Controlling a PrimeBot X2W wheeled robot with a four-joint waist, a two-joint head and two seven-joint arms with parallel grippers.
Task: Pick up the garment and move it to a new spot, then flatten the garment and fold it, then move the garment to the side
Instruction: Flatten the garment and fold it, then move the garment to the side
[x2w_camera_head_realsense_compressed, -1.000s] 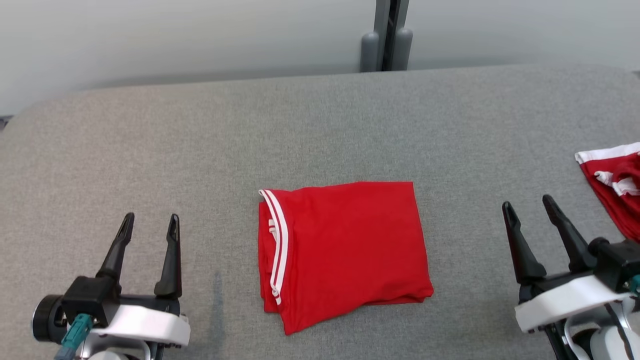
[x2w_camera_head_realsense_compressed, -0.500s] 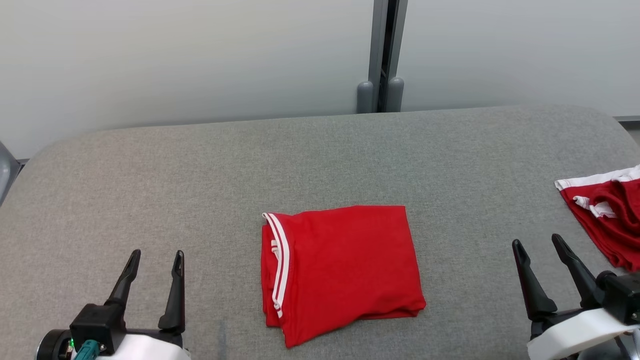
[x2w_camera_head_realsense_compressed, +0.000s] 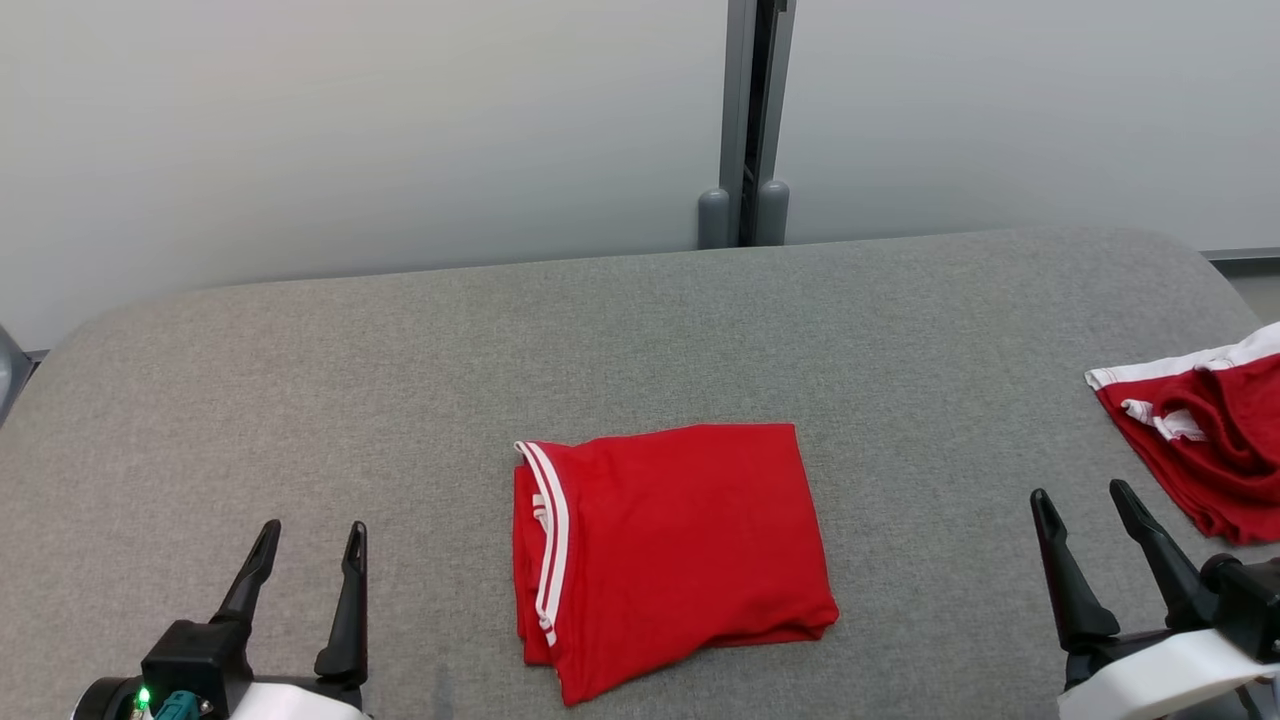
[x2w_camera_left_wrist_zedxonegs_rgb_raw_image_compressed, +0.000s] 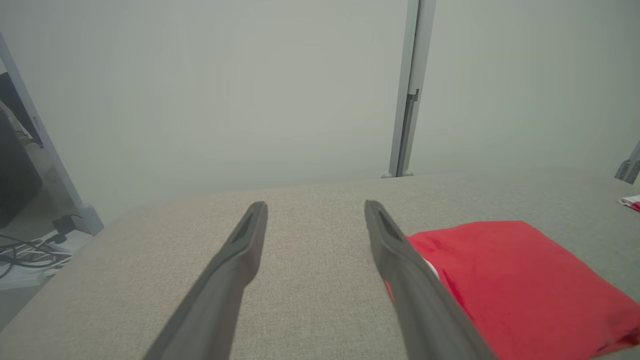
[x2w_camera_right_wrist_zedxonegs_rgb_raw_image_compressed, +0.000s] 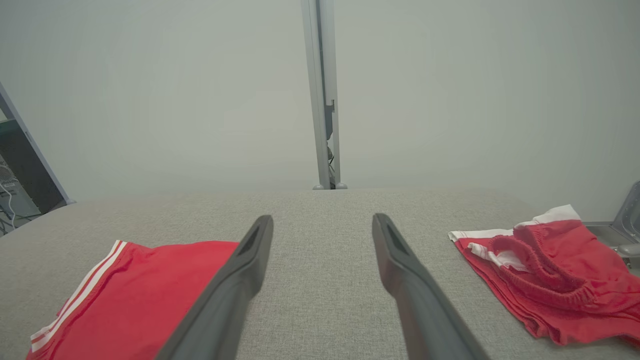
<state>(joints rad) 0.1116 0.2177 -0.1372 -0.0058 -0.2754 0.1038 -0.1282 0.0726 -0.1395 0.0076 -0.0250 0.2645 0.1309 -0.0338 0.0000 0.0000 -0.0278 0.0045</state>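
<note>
Both pairs of fingers stand apart, empty. The folded garment (x2w_camera_head_realsense_compressed: 680, 550) lies between left gripper (x2w_camera_head_realsense_compressed: 313, 527) and right gripper (x2w_camera_head_realsense_compressed: 1080, 492) (a second garment (x2w_camera_head_realsense_compressed: 1200, 450) lies outside the right).

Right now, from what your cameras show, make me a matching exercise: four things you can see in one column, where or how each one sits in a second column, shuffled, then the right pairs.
Things
1. folded red garment
2. rumpled red garment
3. grey post
4. grey table

Places or states
A. upright behind the table's far edge
B. at the table's right edge, waistband bunched
C. middle of the table, lying flat, white stripes along its left side
D. underneath both garments

Pairs: 1-C, 2-B, 3-A, 4-D
</note>
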